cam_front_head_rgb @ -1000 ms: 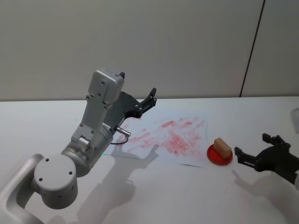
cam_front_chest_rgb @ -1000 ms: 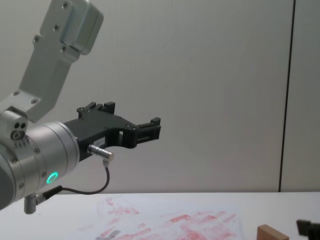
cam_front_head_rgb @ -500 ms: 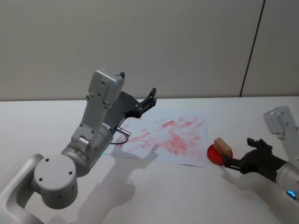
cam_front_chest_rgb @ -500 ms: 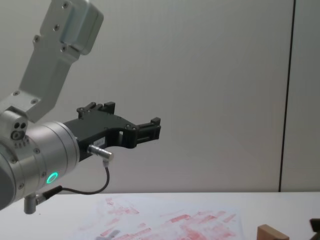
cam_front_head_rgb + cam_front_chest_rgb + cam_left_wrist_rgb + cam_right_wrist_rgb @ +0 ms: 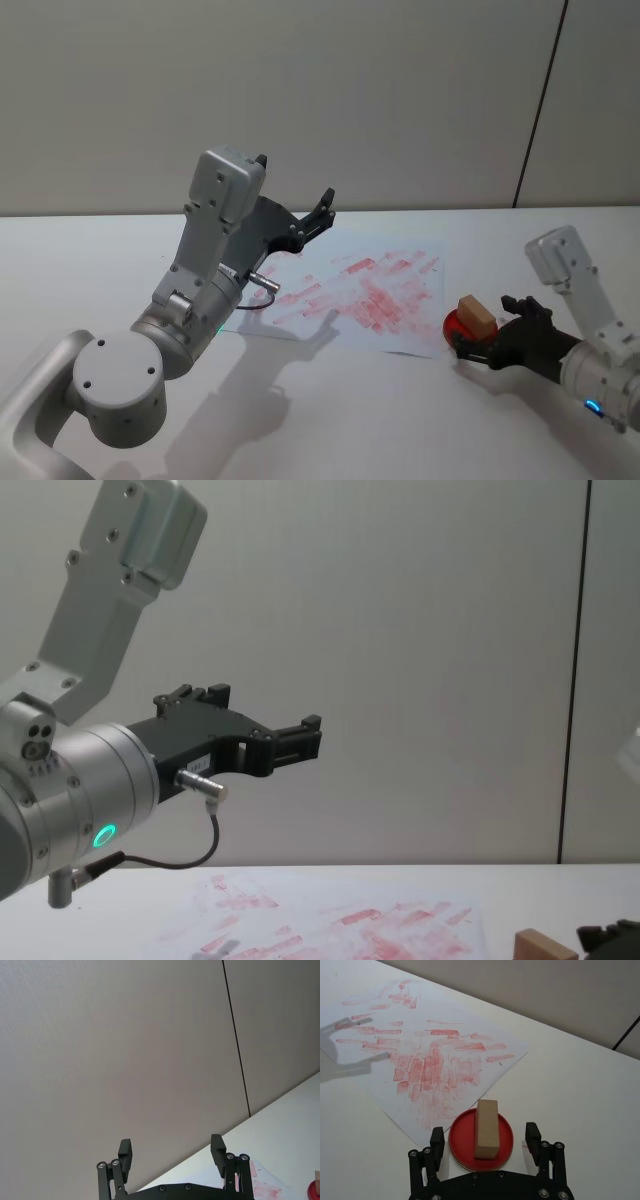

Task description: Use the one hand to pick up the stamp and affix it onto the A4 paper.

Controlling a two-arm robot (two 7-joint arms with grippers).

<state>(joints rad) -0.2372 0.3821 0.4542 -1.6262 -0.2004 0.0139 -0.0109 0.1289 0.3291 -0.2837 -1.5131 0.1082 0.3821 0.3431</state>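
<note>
Just ahead of the open right claw (image 5: 487, 328): stamp (image 5: 486, 1129) on red pad (image 5: 461, 1148), A4 paper (image 5: 380, 1067) beyond; left claw (image 5: 171, 1152) open.

The A4 paper (image 5: 372, 292) lies mid-surface (image 5: 350, 420). Just beside its right edge sits a round pad (image 5: 461, 335), with the stamp (image 5: 476, 315) on it. The right claw (image 5: 485, 1132) is just right of the pad, one finger on either side of it. The left claw (image 5: 295, 180) hangs above the paper's left part, well apart from the stamp
</note>
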